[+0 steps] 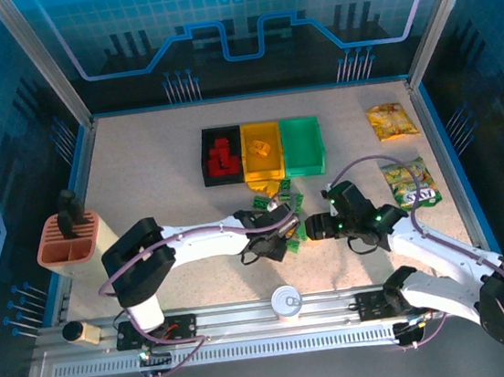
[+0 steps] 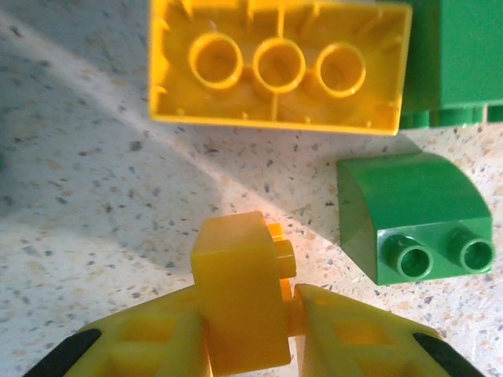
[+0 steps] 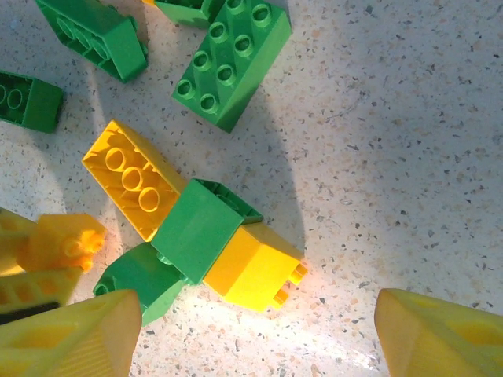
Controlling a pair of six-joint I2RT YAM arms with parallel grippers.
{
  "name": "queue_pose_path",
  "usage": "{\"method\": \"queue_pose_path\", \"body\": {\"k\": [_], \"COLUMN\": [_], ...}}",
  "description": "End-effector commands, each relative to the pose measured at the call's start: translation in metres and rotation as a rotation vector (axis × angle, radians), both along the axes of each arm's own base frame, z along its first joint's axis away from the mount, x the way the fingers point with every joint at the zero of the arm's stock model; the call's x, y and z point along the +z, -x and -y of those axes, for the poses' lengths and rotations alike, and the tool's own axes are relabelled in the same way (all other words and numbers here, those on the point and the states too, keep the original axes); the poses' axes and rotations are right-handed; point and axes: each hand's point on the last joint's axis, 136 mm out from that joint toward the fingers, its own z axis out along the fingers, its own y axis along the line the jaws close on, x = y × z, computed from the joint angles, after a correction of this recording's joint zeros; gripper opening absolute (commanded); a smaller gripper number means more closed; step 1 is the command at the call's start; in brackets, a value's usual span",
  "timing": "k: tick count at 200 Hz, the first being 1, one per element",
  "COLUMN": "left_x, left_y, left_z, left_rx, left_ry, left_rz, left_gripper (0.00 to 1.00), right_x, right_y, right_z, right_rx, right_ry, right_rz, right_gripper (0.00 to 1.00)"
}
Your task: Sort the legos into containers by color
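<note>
Your left gripper (image 2: 247, 336) is clamped on a small yellow brick (image 2: 236, 287), near an upturned yellow brick (image 2: 279, 67) on the speckled table (image 2: 94, 204). Your right gripper (image 3: 259, 338) stands wide open over a loose cluster of green and yellow legos (image 3: 196, 228). Just beyond the pile, side by side, sit the black bin (image 1: 205, 162) holding red bricks (image 1: 222, 157), the yellow bin (image 1: 263, 166) and the green bin (image 1: 301, 141).

Top camera looks down; wrists close, sharing legos (image 3: 134, 177).
</note>
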Motion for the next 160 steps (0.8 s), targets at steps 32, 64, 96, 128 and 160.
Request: {"method": "queue_pose_path", "body": {"k": [32, 64, 96, 128, 160], "left_x": [0.067, 0.094, 0.11, 0.11, 0.105], "left_y": [-0.057, -0.105, -0.156, -0.2, -0.234], "left_z": [-0.03, -0.045, -0.052, -0.054, -0.048], "left_rx": [0.139, 0.209, 0.275, 0.309, 0.304], "left_ry": [0.165, 0.203, 0.244, 0.22, 0.183], "left_rz": [0.102, 0.157, 0.177, 0.179, 0.175], "left_gripper": [0.29, 0.29, 0.29, 0.3, 0.3], "right_x": [-0.005, -0.011, -0.012, -0.013, -0.012], "right_y": [0.002, 0.006, 0.012, 0.018, 0.024], "right_z": [0.003, 0.003, 0.005, 0.009, 0.013], "right_rx": [-0.031, -0.031, -0.034, -0.043, -0.049], "right_ry": [-0.036, -0.046, -0.057, -0.065, -0.069], "right_rz": [-0.007, -0.021, -0.026, -0.024, -0.021], "right_gripper": [0.78, 0.78, 0.78, 0.78, 0.78]}}
